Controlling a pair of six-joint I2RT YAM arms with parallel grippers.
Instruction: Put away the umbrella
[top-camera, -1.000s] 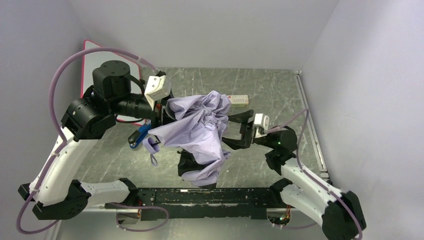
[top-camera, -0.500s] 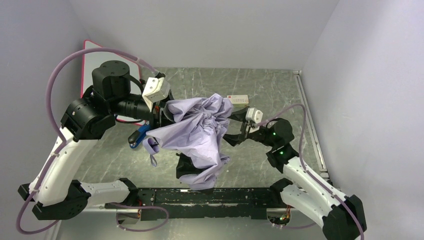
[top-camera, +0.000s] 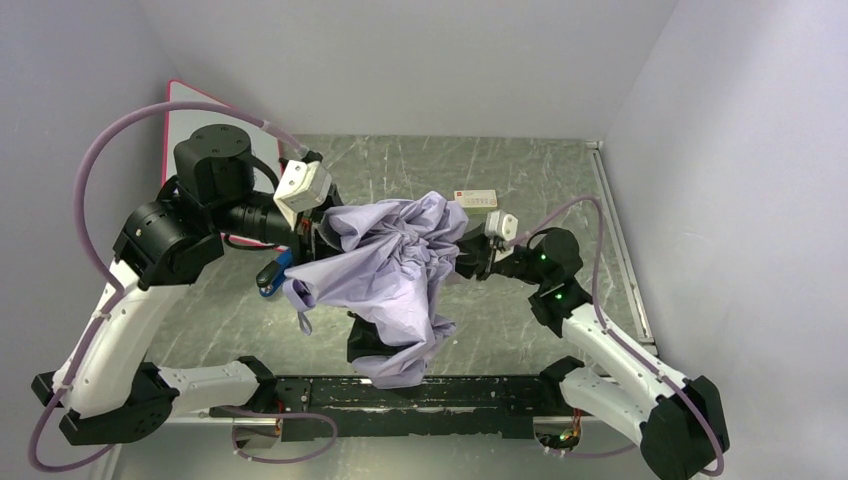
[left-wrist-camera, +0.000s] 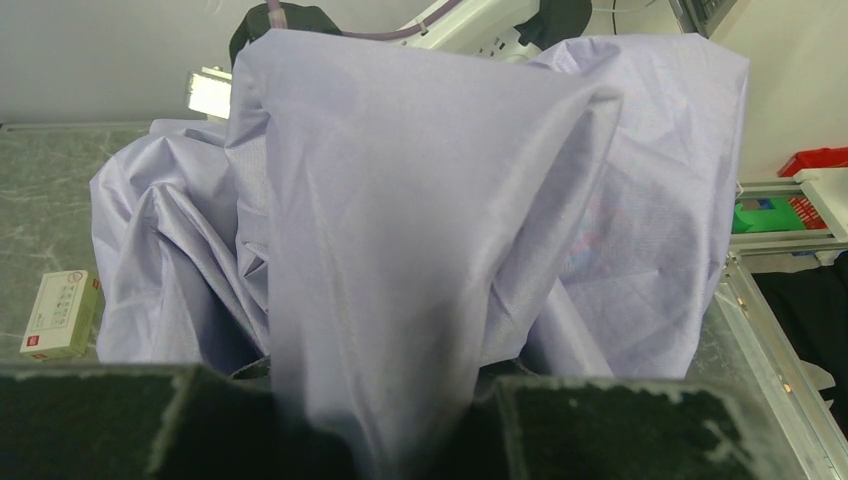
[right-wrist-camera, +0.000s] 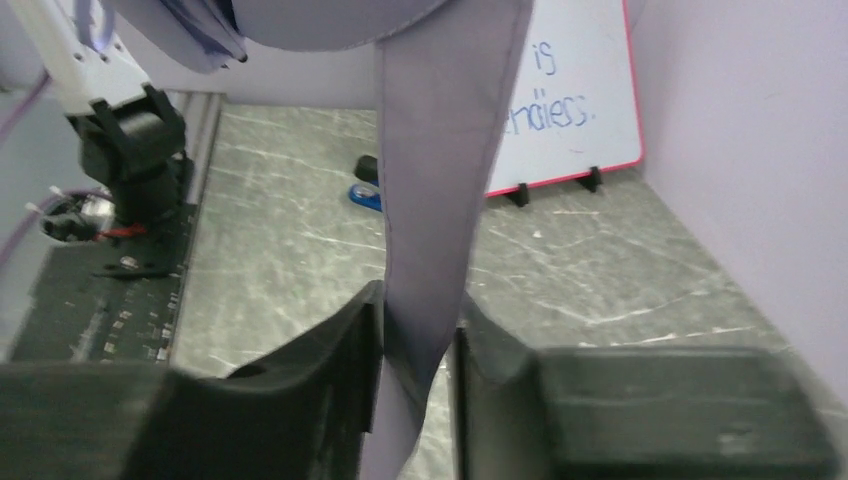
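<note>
The umbrella (top-camera: 395, 265) is a crumpled bundle of pale lavender fabric held up above the middle of the table. Its wrist loop (top-camera: 303, 318) dangles at the lower left. My left gripper (top-camera: 316, 236) is shut on the bundle's left side; in the left wrist view the fabric (left-wrist-camera: 420, 200) fills the frame and runs down between the fingers (left-wrist-camera: 385, 425). My right gripper (top-camera: 470, 258) is closing on a fold at the right side. In the right wrist view a strip of the cloth (right-wrist-camera: 435, 180) hangs between its jaws (right-wrist-camera: 420, 345). Shaft and handle are hidden.
A small white box (top-camera: 476, 198) with a red label lies behind the umbrella. A red-framed whiteboard (top-camera: 178, 112) leans on the left wall. A blue object (top-camera: 272, 276) lies under the left arm. Something black (top-camera: 364, 345) sits beneath the fabric. A metal rail (top-camera: 617, 245) edges the right side.
My right gripper has been closing on a fold of the umbrella's fabric. The left arm has drawn slightly left, still gripping the bundle.
</note>
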